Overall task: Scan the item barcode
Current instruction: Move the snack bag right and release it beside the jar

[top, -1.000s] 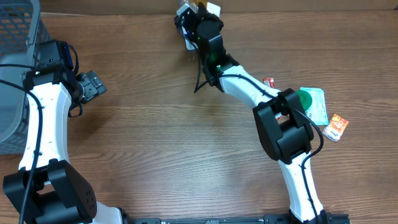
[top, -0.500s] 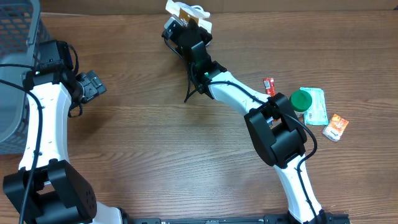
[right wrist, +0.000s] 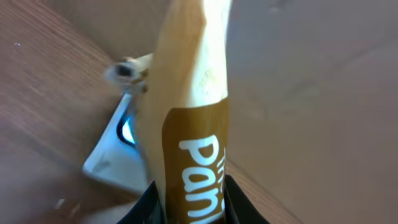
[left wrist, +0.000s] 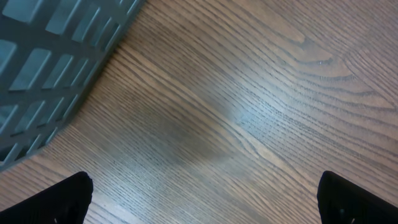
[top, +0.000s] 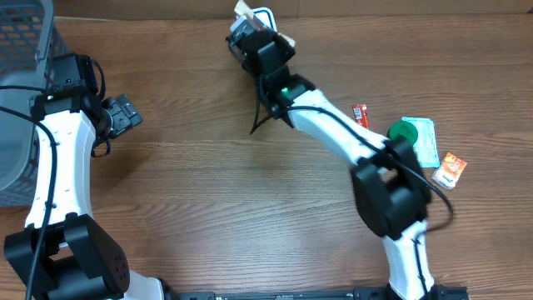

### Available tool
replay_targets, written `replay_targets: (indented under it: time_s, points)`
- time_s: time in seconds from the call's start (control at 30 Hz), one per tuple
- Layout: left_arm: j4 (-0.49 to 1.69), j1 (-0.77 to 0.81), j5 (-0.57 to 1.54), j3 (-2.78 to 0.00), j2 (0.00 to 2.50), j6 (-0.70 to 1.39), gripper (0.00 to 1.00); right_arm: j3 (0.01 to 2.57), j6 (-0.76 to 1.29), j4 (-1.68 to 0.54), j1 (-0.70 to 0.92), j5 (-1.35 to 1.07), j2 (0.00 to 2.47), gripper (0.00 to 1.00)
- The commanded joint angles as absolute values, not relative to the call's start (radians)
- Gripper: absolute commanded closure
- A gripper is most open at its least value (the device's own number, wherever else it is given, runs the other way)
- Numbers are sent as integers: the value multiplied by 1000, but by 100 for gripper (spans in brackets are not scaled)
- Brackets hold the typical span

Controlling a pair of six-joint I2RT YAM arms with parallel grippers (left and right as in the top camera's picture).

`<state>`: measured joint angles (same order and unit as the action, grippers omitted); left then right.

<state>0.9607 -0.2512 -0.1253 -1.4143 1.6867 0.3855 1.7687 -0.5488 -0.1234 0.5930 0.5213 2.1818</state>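
Overhead view. Shows the right tool (top: 255, 35) at the middle of the far edge of the brown wooden surface (top: 233, 208), clamped on the tan-and-brown packet (top: 242, 9). Places the packet just beside the white scanner (top: 265, 16); contact not discernible. Shows the left tool (top: 127, 114) spread wide and empty near the left edge, beside the grey slotted plastic basket (top: 17, 100). Locates near the right edge a small red packet (top: 360, 113), a green round object (top: 403, 133) overlapping a pale green pouch (top: 425, 142), and an orange packet (top: 450, 170).

Left wrist view. Shows black fingertips (left wrist: 62, 199) at the bottom corners, wide apart, nothing between; basket at upper left.

Right wrist view. Shows the packet upright, pinched between black fingers (right wrist: 144, 205), white lettering on its brown band. Shows the scanner behind it, with a blue glow.
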Motion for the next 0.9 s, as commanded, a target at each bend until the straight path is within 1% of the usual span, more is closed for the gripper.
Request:
replay_targets:
  time_s: [0.0,0.1,0.23,0.27,0.3,0.33,0.4,0.43,0.47,0.5,0.6,0.7,0.87]
  points:
    - [961,-255,-138,-1426,1675,382,0,1788,-409,-347,576,475,1992,96]
    - [961,-255,-138,-1426,1675,382,0,1788,-338,-591,554,391,1939,96]
    - [961,-255,-138,-1426,1675,382,0,1788,-292,-919,516,261,1918,96]
    - [961,-255,-138,-1426,1675,382,0,1787,-287,-1003,503,229,1921,95]
    - [961,-255,-138,-1426,1675,381,0,1786,-287,-1101,483,189,1926,90]
    - [961,-255,-138,-1426,1675,382,0,1785,-286,-1150,469,175,1930,82]
    - [961,-255,-138,-1426,1675,382,0,1783,-282,-1200,443,170,1932,49]
    - [961,-255,-138,-1426,1675,382,0,1782,-278,-1209,430,170,1932,35]
    - [961,-255,-138,-1426,1675,382,0,1782,-266,-1212,421,170,1932,23]
    - [961,-255,-138,-1426,1675,382,0,1781,-247,-1213,410,170,1932,0]
    - [961,-255,-138,-1426,1675,382,0,1781,-200,-1210,383,170,1932,0]
    - [961,-255,-138,-1426,1675,382,0,1781,-202,-1210,354,170,1932,0]
    - [961,-255,-138,-1426,1675,382,0,1781,-202,-1210,350,170,1932,0]
